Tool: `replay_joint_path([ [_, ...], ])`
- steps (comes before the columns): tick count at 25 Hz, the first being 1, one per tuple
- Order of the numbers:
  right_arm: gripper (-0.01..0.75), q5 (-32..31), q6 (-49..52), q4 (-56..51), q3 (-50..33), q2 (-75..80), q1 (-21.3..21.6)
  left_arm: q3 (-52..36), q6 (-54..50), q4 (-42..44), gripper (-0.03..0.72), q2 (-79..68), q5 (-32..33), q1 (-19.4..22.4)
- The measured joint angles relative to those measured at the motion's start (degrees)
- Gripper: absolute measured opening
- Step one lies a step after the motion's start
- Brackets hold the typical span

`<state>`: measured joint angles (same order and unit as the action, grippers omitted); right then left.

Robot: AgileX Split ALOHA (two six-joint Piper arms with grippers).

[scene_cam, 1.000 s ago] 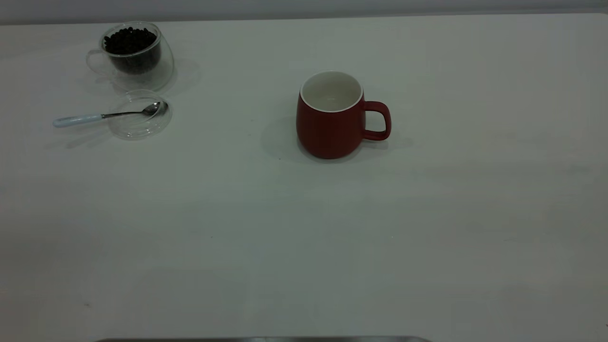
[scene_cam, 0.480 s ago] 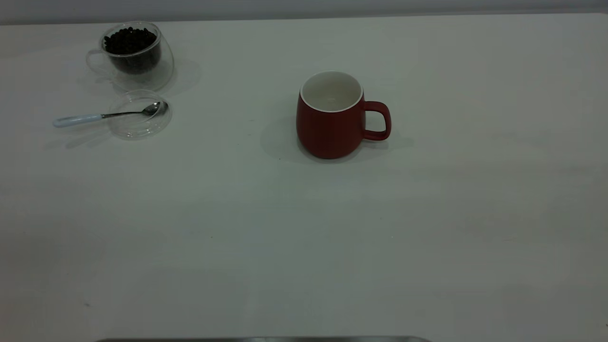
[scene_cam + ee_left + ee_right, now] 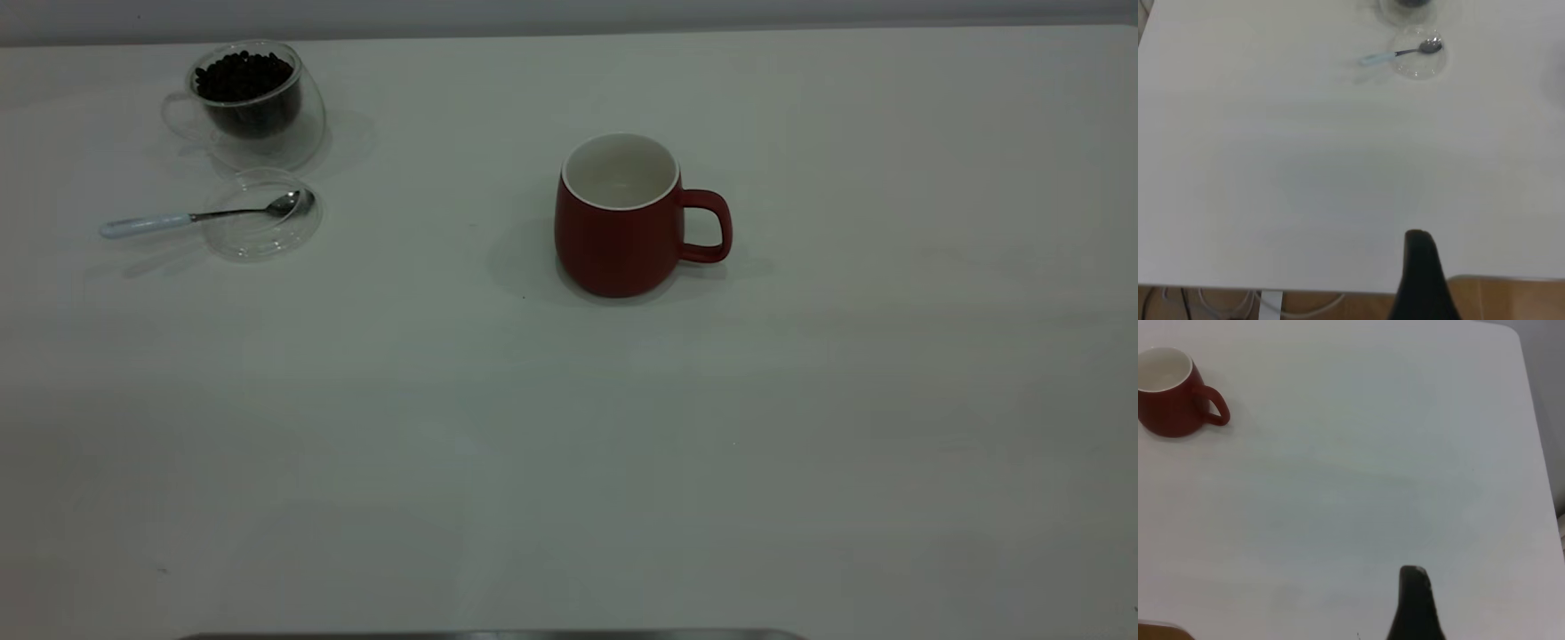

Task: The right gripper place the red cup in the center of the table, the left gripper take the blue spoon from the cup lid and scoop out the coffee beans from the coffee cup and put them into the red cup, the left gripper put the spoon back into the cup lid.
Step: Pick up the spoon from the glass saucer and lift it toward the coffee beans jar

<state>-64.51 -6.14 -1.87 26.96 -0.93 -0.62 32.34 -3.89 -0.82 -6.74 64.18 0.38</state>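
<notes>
Because the red cup (image 3: 620,220) already stands mid-desk (image 3: 569,462), scooping comes next: the blue spoon (image 3: 191,216) rests across the cup lid (image 3: 260,233), just beside the coffee cup (image 3: 249,105); I cannot tell either gripper's state.

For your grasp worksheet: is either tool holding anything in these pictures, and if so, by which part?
Nothing is held. The blue spoon lies on the cup lid, the red cup stands alone, and both tools are well away from them.

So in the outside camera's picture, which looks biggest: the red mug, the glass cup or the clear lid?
1. Red cup.
2. Coffee cup, though it stands farther back, so unsure.
3. Cup lid, clearly smallest.
</notes>
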Motion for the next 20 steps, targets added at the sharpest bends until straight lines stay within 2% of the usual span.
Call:
replay_joint_path([
  [5, 0.591, 0.00, 0.00, 0.00, 0.00, 0.00, 0.00, 3.58, 0.05, -3.97, 0.595, -13.37, -2.41, 0.00],
  [10, 0.591, 0.00, 0.00, 0.00, 0.00, 0.00, 0.00, 6.91, 0.10, -8.96, 0.595, -28.88, -8.01, 0.00],
  [16, 0.591, 0.00, 0.00, 0.00, 0.00, 0.00, 0.00, 16.07, 1.39, -10.52, 0.595, -48.46, -9.70, 0.06],
  [20, 0.591, 0.00, 0.00, 0.00, 0.00, 0.00, 0.00, 22.80, 3.57, -11.38, 0.595, -61.05, -10.35, 2.97],
])
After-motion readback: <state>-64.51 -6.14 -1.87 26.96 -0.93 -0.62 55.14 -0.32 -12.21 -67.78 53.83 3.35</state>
